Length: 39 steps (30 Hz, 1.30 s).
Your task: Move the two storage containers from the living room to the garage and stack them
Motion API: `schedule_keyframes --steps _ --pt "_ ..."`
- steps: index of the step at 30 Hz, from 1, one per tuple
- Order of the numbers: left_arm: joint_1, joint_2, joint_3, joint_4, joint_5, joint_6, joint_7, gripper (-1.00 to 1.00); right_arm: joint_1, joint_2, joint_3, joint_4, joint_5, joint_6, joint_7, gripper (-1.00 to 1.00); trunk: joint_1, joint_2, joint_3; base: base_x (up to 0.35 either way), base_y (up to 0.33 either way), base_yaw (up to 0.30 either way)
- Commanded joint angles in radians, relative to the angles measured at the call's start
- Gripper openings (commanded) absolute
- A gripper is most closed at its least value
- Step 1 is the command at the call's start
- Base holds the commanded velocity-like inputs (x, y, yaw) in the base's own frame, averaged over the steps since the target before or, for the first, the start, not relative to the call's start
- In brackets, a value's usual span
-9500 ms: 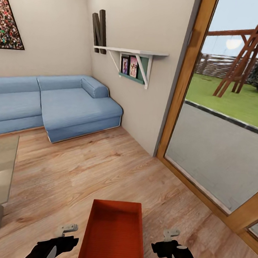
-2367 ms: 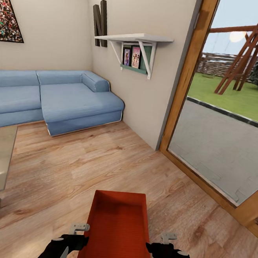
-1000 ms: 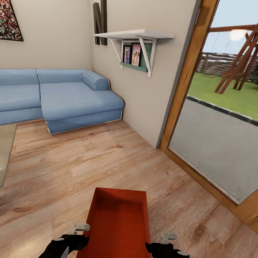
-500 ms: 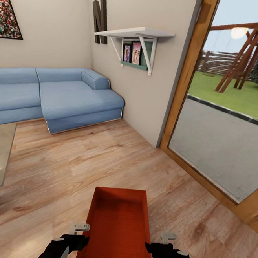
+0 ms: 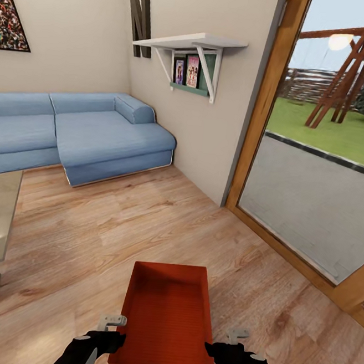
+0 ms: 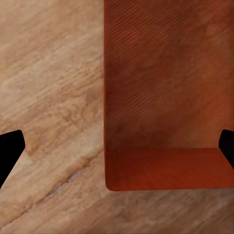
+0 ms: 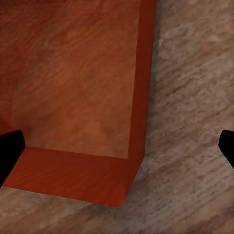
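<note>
The robot is standing in the living room with one storage container (image 5: 164,319) directly in front of it, sitting over the light wood plank floor (image 5: 104,236) between its two arms. The left gripper (image 5: 113,331) is sitting just beside the bin's left wall and the right gripper (image 5: 228,342) just beside its right wall, so the arms are bracketing the bin from both sides. In the wrist views, each gripper's dark fingertips (image 6: 9,146) are showing at opposite edges of the picture, so both grippers are standing wide apart; one tip of each is lying over the bin's interior and the other outside its wall, as if straddling the thin wall. Whether the bin is already lifted or resting on the planks cannot be told. The blue sofa (image 5: 80,136) and the glass door (image 5: 316,178) are lying ahead, well apart from the bin. The step in hand appears to be securing the first bin; the next move likely calls for closing both grippers on the walls, then lifting evenly before driving toward the garage.
</note>
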Motion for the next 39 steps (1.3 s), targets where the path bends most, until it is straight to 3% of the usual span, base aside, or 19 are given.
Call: schedule_keyframes --steps 1,39 --pt "0.000 -0.001 0.004 -0.002 -0.004 0.005 -0.002 1.00 0.000 0.001 -0.007 -0.002 0.005 0.006 0.006 1.00 0.000 0.000 -0.001 0.000 0.000 0.000" --pt "0.000 -0.006 0.006 -0.017 -0.004 0.007 -0.001 1.00 0.000 0.001 -0.007 -0.002 0.006 0.006 0.006 1.00 0.000 0.000 -0.001 0.011 0.000 0.000"
